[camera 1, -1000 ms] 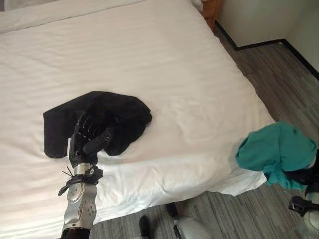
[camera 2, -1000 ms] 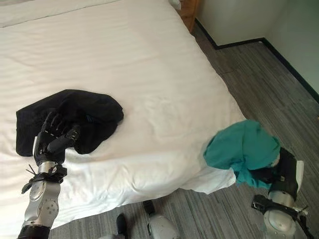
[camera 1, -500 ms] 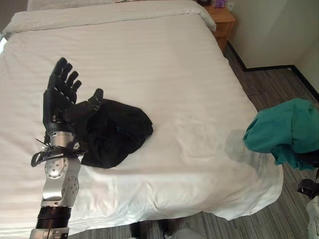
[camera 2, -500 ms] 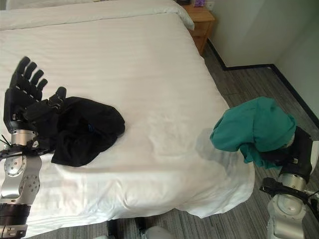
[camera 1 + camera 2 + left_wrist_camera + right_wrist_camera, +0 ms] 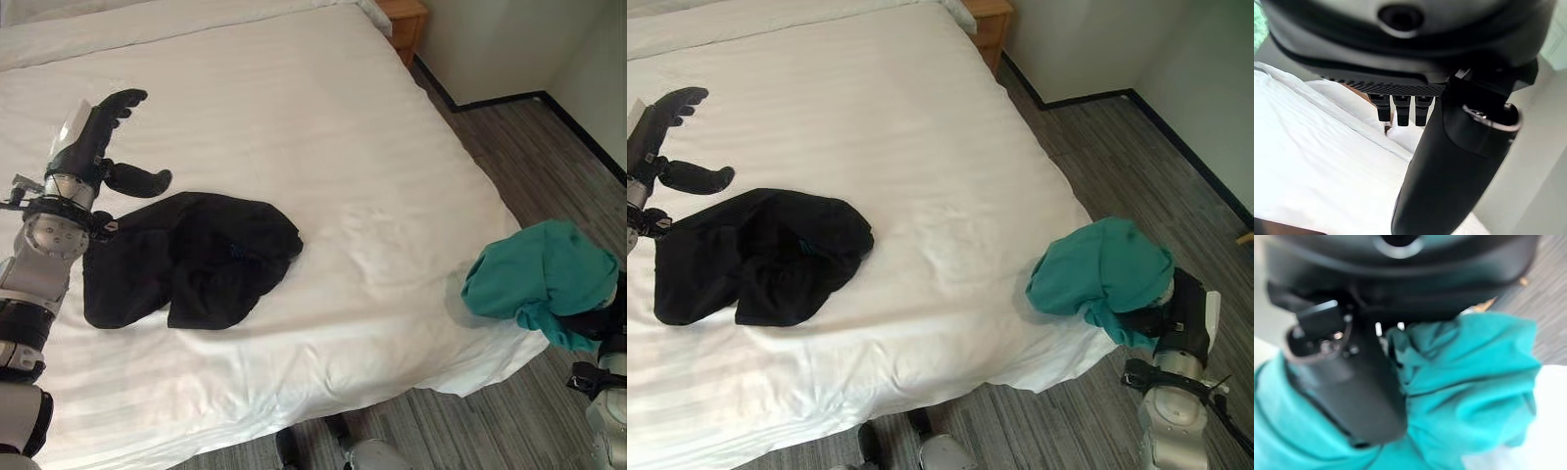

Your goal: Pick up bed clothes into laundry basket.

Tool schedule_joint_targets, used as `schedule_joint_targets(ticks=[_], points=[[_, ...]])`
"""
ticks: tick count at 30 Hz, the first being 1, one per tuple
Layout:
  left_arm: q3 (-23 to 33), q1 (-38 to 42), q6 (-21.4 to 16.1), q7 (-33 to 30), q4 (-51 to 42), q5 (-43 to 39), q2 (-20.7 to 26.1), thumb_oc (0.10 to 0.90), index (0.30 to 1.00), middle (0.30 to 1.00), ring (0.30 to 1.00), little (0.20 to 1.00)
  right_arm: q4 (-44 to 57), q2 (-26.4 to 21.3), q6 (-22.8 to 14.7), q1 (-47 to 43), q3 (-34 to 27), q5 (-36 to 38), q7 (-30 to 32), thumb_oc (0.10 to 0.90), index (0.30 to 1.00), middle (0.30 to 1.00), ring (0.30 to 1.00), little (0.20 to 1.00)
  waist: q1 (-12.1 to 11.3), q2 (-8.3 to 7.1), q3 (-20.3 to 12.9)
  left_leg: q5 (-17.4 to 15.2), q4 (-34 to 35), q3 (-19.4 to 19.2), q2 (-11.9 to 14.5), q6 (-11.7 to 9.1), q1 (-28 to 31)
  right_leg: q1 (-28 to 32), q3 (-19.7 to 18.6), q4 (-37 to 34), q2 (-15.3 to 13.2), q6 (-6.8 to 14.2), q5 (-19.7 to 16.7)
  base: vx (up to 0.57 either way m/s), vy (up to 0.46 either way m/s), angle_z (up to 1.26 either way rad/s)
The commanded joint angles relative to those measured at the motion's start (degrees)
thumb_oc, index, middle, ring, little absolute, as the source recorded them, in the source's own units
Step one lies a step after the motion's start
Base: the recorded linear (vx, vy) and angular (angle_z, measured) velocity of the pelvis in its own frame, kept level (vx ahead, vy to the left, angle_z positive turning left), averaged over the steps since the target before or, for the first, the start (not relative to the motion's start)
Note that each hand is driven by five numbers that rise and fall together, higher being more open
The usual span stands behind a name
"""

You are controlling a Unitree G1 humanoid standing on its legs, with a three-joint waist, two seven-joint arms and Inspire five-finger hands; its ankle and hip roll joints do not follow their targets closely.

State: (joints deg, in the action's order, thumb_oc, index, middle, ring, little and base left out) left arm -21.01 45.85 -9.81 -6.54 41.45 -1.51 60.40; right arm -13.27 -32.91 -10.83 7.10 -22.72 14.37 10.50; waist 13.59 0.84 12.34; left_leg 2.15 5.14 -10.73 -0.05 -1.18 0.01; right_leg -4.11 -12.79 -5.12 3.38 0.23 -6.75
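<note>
A black garment (image 5: 186,257) lies crumpled on the white bed (image 5: 294,117), towards its near left part. My left hand (image 5: 93,137) hovers open above the bed just behind the garment's left end, fingers straight and thumb out, holding nothing. In its wrist view the left hand (image 5: 1449,161) looks out over the white sheet. A teal garment (image 5: 542,282) hangs bunched off the bed's near right corner, with my right hand (image 5: 1181,313) shut on it. Up close, the thumb of the right hand (image 5: 1347,382) presses into the teal cloth (image 5: 1474,396).
A wooden nightstand (image 5: 406,14) stands at the bed's far right corner against the wall. Grey striped floor (image 5: 549,157) runs along the bed's right side and past its near edge.
My left hand has swung from upright over the black garment to a higher, flatter pose behind its left end. The teal garment in my right hand has stayed at about the same height. The camera shifted too.
</note>
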Motion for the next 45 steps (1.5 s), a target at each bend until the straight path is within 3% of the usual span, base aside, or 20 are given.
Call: schedule_joint_targets(ticks=[1, 8, 14, 20, 21, 27, 29, 30, 31, 32, 34, 38, 40, 41, 44, 45], points=[[-3.4, 9.1, -1.9, -3.7, -4.1, 10.8, 5.9, 0.8, 0.9, 0.9, 0.9, 0.9, 1.9, -6.9, -8.0, -1.9, -6.4, 2.6, 4.2, 0.4, 0.3, 0.3, 0.3, 0.3, -0.3, -0.6, -4.5, -1.8, -0.1, -3.6, 3.5, -2.6, -0.2, 1.5, 0.8, 0.7, -5.1, 9.2, 3.8, -0.01, 0.017, -0.17], [-9.3, 14.1, 0.0, 1.7, -2.3, 12.2, 6.0, 0.8, 0.9, 0.9, 0.9, 0.9, 2.5, -4.2, -7.5, -0.6, -7.6, 2.3, 4.4, 0.4, 0.3, 0.3, 0.3, 0.3, -0.3, -0.6, -4.1, -1.8, -0.1, -3.4, 3.2, -2.4, -0.8, 0.9, 1.2, 0.6, -5.4, 9.5, 3.5, 0.0, 0.005, -0.04], [-13.0, 16.7, 1.5, 6.0, 2.4, 10.9, 1.7, 0.8, 0.9, 0.9, 0.9, 0.9, 2.3, -4.2, -7.0, -2.2, -6.6, 2.9, 4.7, 0.4, 0.3, 0.3, 0.3, 0.3, -0.2, -0.72, -3.2, -1.7, -0.1, -3.0, 3.1, -2.3, -1.6, 0.3, 1.5, 0.6, -5.5, 9.7, 3.2, -0.01, 0.002, 0.04], [-13.6, 16.3, 3.4, 7.5, 7.5, 14.1, -3.5, 0.8, 0.9, 0.9, 0.9, 0.9, 1.8, -3.9, -6.5, -3.4, -5.9, 3.7, 5.1, 0.4, 0.3, 0.3, 0.3, 0.3, -0.2, -1.39, -2.1, -1.7, -0.1, -3.0, 3.0, -2.2, -2.5, -0.7, 1.5, 0.6, -5.5, 9.8, 2.9, 0.0, 0.0, 0.0], [-13.6, 15.8, 3.8, 7.1, 11.8, 14.4, -6.8, 0.8, 0.9, 0.9, 0.9, 0.9, 2.0, -4.3, -6.5, -4.4, -4.8, 3.9, 5.3, 0.4, 0.3, 0.3, 0.3, 0.3, 0.5, -1.76, -1.3, -1.4, -0.1, -3.3, 3.3, -2.3, -3.2, -1.6, 1.3, 0.6, -5.3, 9.8, 2.6, 0.0, 0.0, 0.0], [-13.4, 14.8, 3.7, 6.3, 18.0, 16.0, -11.9, 0.8, 0.9, 0.9, 0.9, 0.9, 2.8, -5.1, -6.7, -5.7, -2.4, 4.3, 4.8, 0.4, 0.3, 0.3, 0.3, 0.3, 1.5, -2.15, 0.1, -1.2, -0.1, -4.2, 3.6, -2.5, -4.2, -3.2, 0.7, 0.8, -4.8, 9.8, 2.1, 0.0, -0.001, -0.01], [-11.5, 12.5, 4.5, 4.9, 23.1, 17.1, -16.5, 0.8, 0.9, 0.9, 0.9, 0.9, 3.2, -4.7, -6.7, -5.8, -1.0, 4.8, 4.6, 0.4, 0.3, 0.3, 0.3, 0.3, 2.3, -2.87, 1.0, -1.1, -0.1, -4.7, 3.9, -2.6, -4.9, -4.2, 0.1, 0.8, -4.5, 9.8, 1.6, 0.0, 0.0, 0.0], [-11.4, 12.4, 4.4, 4.7, 23.3, 17.2, -16.7, 0.8, 0.9, 0.9, 0.9, 0.9, 3.2, -4.8, -6.6, -5.8, -1.0, 4.8, 4.6, 0.4, 0.3, 0.3, 0.3, 0.3, 2.3, -2.76, 0.9, -1.0, -0.1, -4.8, 3.9, -2.6, -5.0, -4.2, 0.1, 0.8, -4.4, 9.8, 1.5, 0.03, -0.013, -0.04], [-11.4, 11.1, 5.1, 4.5, 26.4, 19.7, -19.4, 0.547, 0.521, 0.521, 0.521, 0.521, 3.8, -4.6, -6.5, -6.1, 0.0, 4.6, 4.8, 0.4, 0.3, 0.3, 0.3, 0.3, 2.9, -3.04, 1.1, -1.0, -0.1, -5.2, 4.0, -2.8, -5.4, -4.8, -0.1, 0.8, -4.3, 9.9, 1.3, 0.02, -0.003, -0.05], [-11.4, 11.1, 5.0, 4.5, 26.4, 19.7, -19.5, 0.4, 0.3, 0.3, 0.3, 0.3, 3.8, -4.6, -6.5, -6.1, 0.0, 4.6, 4.8, 0.4, 0.3, 0.3, 0.3, 0.3, 2.9, -3.01, 1.1, -1.0, -0.1, -5.3, 4.0, -2.8, -5.4, -4.8, -0.1, 0.8, -4.3, 9.9, 1.3, 0.02, 0.005, -0.07], [-11.1, 9.0, 5.5, 5.6, 28.8, 22.7, -22.2, 0.4, 0.3, 0.3, 0.3, 0.3, 4.9, -4.5, -6.4, -6.1, 0.1, 3.9, 5.0, 0.4, 0.3, 0.3, 0.3, 0.3, 3.6, -3.25, 1.1, -1.3, -0.1, -5.9, 4.1, -2.8, -5.7, -5.4, -0.8, 0.6, -4.1, 9.9, 1.2, 0.02, 0.01, -0.12], [-9.1, 6.9, 5.0, 5.9, 27.5, 20.6, -22.9, 0.4, 0.3, 0.3, 0.3, 0.3, 5.0, -4.4, -6.6, -5.4, -0.8, 3.4, 5.5, 0.4, 0.3, 0.3, 0.3, 0.3, 3.4, -2.76, 0.6, -1.8, -0.1, -6.2, 3.9, -2.7, -5.2, -5.0, -1.4, 0.6, -4.2, 9.9, 1.5, 0.05, 0.018, -0.1], [-5.9, 5.9, 3.4, 5.4, 20.6, 12.8, -21.0, 0.4, 0.3, 0.3, 0.3, 0.3, 4.2, -4.5, -6.5, -4.6, -3.0, 2.8, 5.9, 0.4, 0.3, 0.3, 0.3, 0.3, 2.4, -1.77, -0.1, -2.4, -0.1, -5.3, 3.3, -2.4, -4.2, -3.9, -1.0, 0.6, -4.8, 9.7, 2.2, 0.06, 0.024, -0.02], [-5.8, 5.8, 3.5, 5.5, 20.3, 12.6, -20.9, 0.4, 0.3, 0.3, 0.3, 0.3, 4.2, -4.5, -6.5, -4.6, -3.0, 2.7, 5.9, 0.4, 0.3, 0.3, 0.3, 0.3, 2.5, -1.73, -0.2, -2.4, -0.1, -5.3, 3.3, -2.4, -4.2, -3.9, -1.0, 0.6, -4.8, 9.7, 2.2, 0.0, 0.0, 0.0], [0.4, 2.6, 0.2, 3.7, 5.7, 0.6, -15.9, 0.4, 0.3, 0.3, 0.3, 0.3, 4.0, -4.2, -6.7, -4.3, -4.9, 2.2, 5.8, 0.4, 0.3, 0.3, 0.3, 0.3, 1.1, -0.65, -0.9, -3.2, -0.1, -3.7, 2.5, -2.0, -3.3, -2.3, 0.0, 0.6, -5.5, 9.5, 3.4, 0.03, 0.01, 0.02], [0.7, 2.2, 0.4, 3.7, 5.3, 0.5, -15.7, 0.4, 0.3, 0.3, 0.3, 0.3, 4.0, -4.2, -6.7, -4.3, -4.7, 2.2, 5.8, 0.4, 0.3, 0.3, 0.3, 0.3, 1.2, -0.69, -0.9, -2.8, -0.1, -3.7, 2.6, -2.1, -3.5, -2.5, -0.1, 0.6, -5.4, 9.5, 3.0, 0.0, 0.0, 0.0]])
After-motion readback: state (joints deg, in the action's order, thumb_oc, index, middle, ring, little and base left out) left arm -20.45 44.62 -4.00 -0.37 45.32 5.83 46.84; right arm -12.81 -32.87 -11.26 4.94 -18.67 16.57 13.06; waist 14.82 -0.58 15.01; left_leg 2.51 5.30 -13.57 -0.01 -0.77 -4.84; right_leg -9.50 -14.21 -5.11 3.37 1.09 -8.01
